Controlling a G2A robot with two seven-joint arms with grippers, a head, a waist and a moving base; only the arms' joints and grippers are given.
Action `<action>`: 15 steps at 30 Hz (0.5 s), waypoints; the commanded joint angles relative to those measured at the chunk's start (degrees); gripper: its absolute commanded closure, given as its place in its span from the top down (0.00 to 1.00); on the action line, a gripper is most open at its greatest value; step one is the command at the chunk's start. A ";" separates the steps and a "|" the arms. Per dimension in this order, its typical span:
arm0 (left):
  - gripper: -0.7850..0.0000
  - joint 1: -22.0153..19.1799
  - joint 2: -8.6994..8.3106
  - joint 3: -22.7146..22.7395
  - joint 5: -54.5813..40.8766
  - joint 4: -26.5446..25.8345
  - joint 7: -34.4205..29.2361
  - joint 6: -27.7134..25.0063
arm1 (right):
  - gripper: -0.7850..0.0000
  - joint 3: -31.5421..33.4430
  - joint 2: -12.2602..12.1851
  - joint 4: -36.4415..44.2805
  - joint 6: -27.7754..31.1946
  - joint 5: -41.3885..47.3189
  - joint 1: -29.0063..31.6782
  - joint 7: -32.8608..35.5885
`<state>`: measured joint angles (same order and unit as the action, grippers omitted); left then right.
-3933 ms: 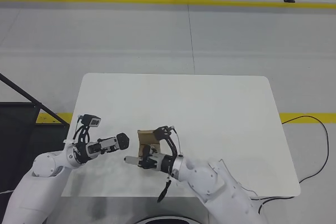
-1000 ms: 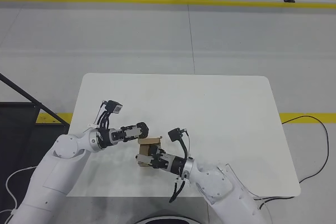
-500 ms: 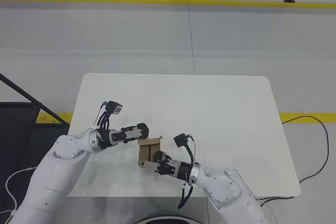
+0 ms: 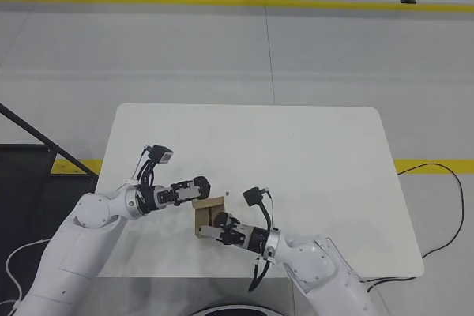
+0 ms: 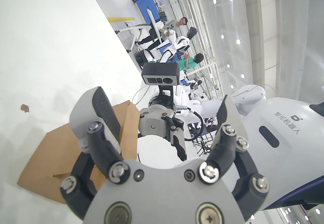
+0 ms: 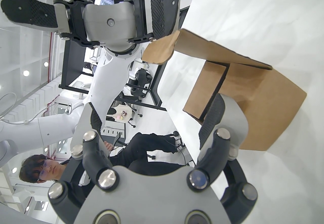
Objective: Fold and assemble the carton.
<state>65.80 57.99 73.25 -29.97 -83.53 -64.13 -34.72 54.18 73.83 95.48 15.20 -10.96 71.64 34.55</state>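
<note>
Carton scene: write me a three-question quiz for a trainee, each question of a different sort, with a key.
1. True or false: the left gripper has its jaws shut on the carton.
2. The carton rests on: A) the floor, B) the white table, C) a tray.
3. Fill in: the right gripper has its jaws ____.
Key: 1 false, the left gripper has its jaws open; 2 B; 3 open.

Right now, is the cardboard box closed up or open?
Open. The carton has one flap sticking out unfolded, and its near end gapes.
</note>
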 commanded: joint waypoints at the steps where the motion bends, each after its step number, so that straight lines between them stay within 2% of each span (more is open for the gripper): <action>1: 1.00 0.24 -0.02 0.05 -0.02 -0.22 -0.06 -0.05 | 1.00 0.14 0.04 -0.23 0.18 0.11 -0.17 -0.95; 9: 1.00 0.95 -0.11 0.30 -0.20 -0.32 -0.26 -0.42 | 1.00 0.45 0.13 -0.60 1.91 0.14 0.06 -4.18; 15: 1.00 1.06 -0.13 0.37 -0.34 -0.28 -0.35 -0.38 | 1.00 1.88 -0.60 1.10 5.72 1.24 2.60 -1.76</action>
<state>66.86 57.86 73.63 -30.28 -83.83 -64.46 -35.17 55.87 73.36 96.31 20.72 -9.91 73.89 31.98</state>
